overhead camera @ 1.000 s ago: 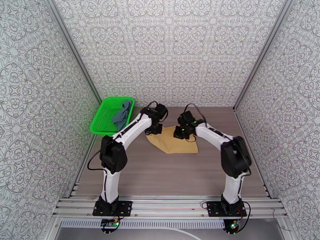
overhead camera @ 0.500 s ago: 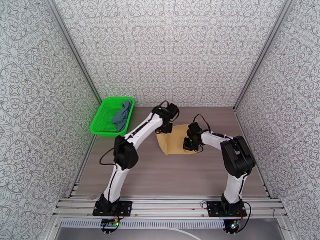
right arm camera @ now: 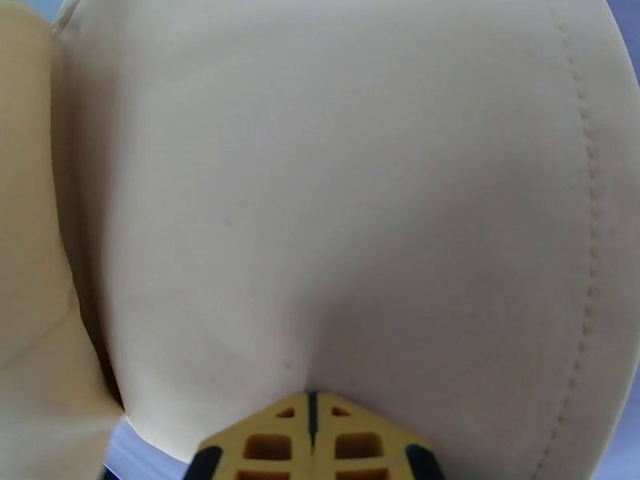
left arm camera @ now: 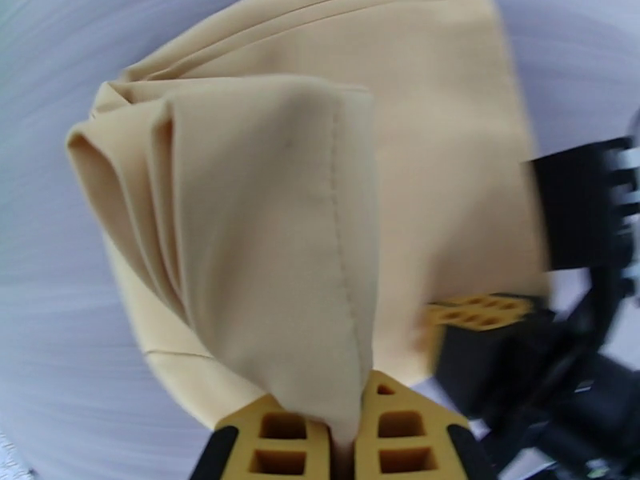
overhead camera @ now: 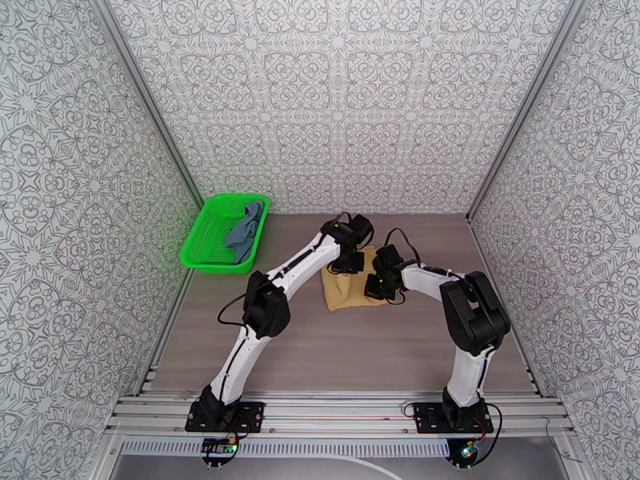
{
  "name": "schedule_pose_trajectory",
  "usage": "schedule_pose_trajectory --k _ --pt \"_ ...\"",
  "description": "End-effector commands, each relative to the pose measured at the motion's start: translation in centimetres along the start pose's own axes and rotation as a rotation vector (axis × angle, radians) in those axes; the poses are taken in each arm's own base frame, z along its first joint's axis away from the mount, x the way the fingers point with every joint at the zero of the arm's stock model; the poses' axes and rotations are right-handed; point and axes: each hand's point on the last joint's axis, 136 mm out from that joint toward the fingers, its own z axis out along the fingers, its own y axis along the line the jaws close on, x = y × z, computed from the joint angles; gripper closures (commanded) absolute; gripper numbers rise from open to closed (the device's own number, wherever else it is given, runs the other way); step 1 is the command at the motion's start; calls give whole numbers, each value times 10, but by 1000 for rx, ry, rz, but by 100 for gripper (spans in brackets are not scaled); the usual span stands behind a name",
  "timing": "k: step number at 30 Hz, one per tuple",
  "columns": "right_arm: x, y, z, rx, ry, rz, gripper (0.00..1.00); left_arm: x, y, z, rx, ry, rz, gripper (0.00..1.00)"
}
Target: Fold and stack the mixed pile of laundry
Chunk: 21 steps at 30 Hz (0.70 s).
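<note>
My left gripper (left arm camera: 346, 442) is pinched tight on a gathered fold of the mustard-yellow cloth (left arm camera: 272, 194). From my left wrist, the fabric rises out of the yellow fingers in 1 pleated bundle, with a stitched hem running up it. My right gripper (right arm camera: 310, 438) is shut on top of the same cloth, with no fabric between its fingers. Its 2 fingertips meet, and the fabric lies smooth just past them (a seam line curves along the 3 o'clock side of that view).

From above, the cloth lies bunched near the middle of the surface (overhead camera: 320, 354), slightly toward 12 o'clock. My left gripper is over its 12 o'clock edge and my right is at its 3 o'clock edge, the 2 close together.

The slate blue-grey tank top (overhead camera: 245, 224) lies crumpled in the green mesh basket (overhead camera: 204, 242) at the surface's 10 o'clock corner. It is heaped against the basket's 3 o'clock wall, well apart from the cloth.
</note>
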Motion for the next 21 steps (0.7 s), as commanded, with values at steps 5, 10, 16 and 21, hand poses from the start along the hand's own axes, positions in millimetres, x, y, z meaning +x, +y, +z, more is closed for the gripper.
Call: schedule_pose_trajectory --k 5,10,16,21 --pt "-6 -3 -42 81 -69 -38 100 0 -16 18 82 23 -54 100" --pt "-16 -19 -91 180 -167 -60 99 0 -16 22 84 29 -59 100" --pt "-19 -60 -98 254 -182 -12 99 -1 -16 31 92 38 -74 100" --pt "-22 -80 -75 277 -158 15 100 -1 -25 43 143 52 -93 100"
